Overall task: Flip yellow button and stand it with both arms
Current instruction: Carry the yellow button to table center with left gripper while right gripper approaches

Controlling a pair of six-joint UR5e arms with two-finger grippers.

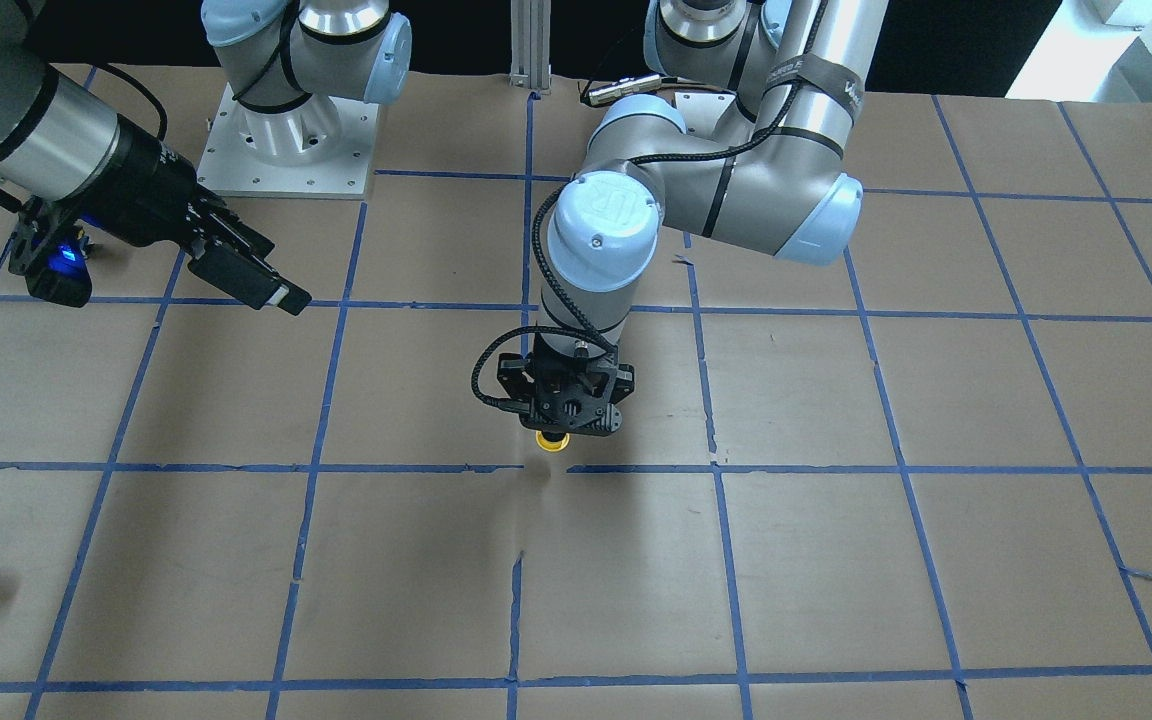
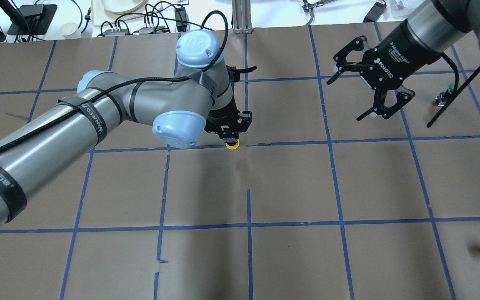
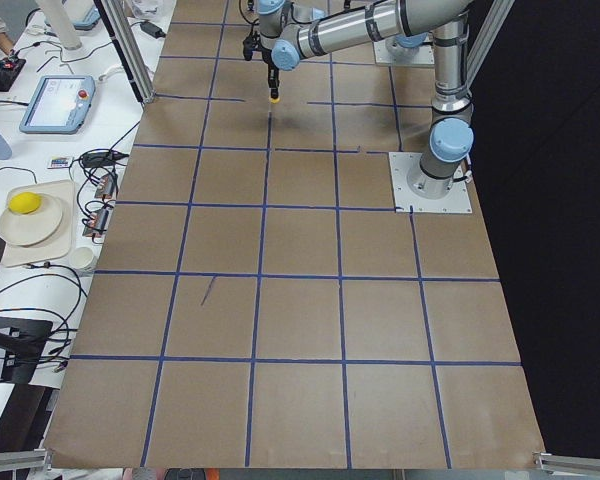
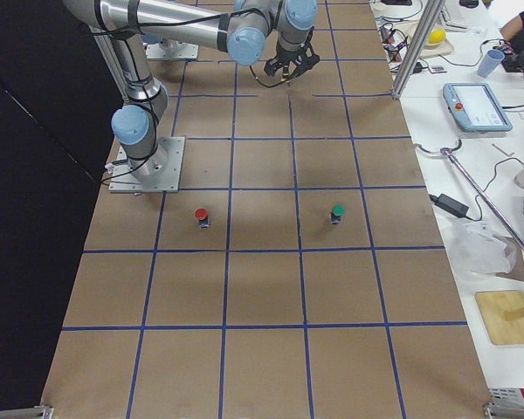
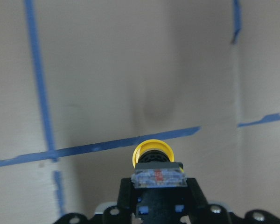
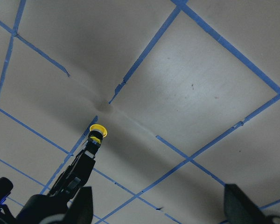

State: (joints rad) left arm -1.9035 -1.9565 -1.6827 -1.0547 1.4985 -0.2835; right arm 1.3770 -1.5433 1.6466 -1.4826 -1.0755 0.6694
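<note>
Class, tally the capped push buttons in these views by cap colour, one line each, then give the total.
yellow button: 1
red button: 1
green button: 1
Total: 3

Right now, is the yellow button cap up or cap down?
Cap down: left gripper holds the yellow button by its body, cap pointing downward.

Yellow button (image 5: 152, 151): yellow cap, blk body. Surface (image 1: 836, 580): brown, blue tape grid. L arm (image 2: 56, 133), R arm (image 2: 429, 23): silver, lt-blue caps.
</note>
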